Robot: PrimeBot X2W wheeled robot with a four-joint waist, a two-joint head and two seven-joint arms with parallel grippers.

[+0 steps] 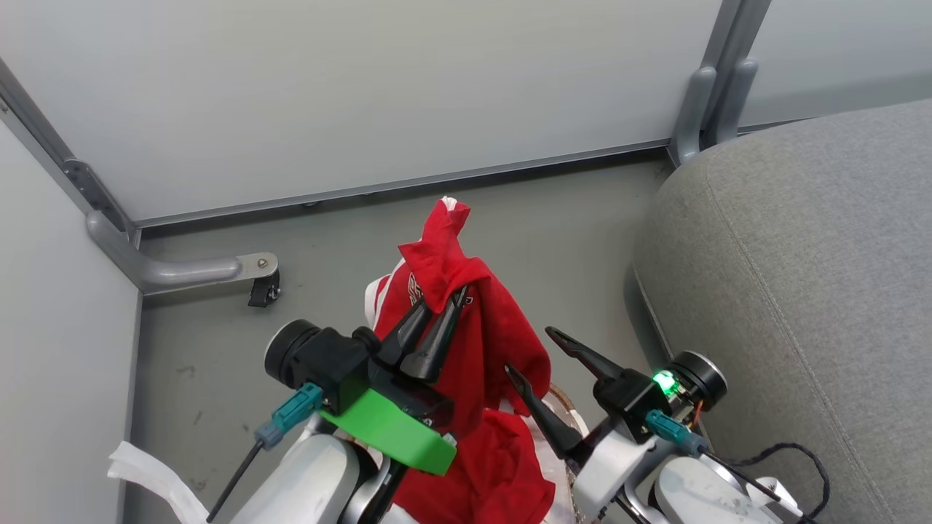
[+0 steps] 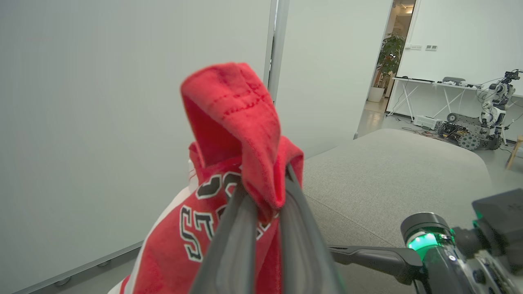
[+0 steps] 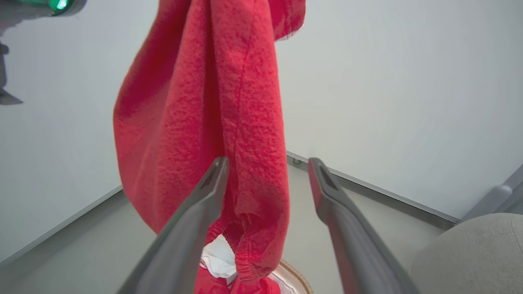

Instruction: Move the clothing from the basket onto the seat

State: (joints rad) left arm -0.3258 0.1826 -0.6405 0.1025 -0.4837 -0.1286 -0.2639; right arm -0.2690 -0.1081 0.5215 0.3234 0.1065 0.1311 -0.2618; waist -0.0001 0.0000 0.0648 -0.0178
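Grey floor runs back to pale wall panels, with a metal bracket bolted down at the left corner. Right of it, the left pincer is clenched on the clothing — its two fingers pinch a fold of red fabric near the top, and a red flap stands up above the tips. In the left wrist view, that pincer grips the same fold; a hemmed flap curls over the fingertips, with black lettering edged in white lower down.

The clothing hangs from that grip toward the basket, whose brown rim peeks out beneath it. More red lies bunched at the bottom of the head view. In the right wrist view the clothing reaches down to the basket, where a bit of white liner shows.

Next comes the right pincer, released — fingers spread wide, grasping nothing. In its own wrist view the red fabric hangs beyond one finger; whether they touch I cannot tell. Farthest right is the seat, apart from the clothing.
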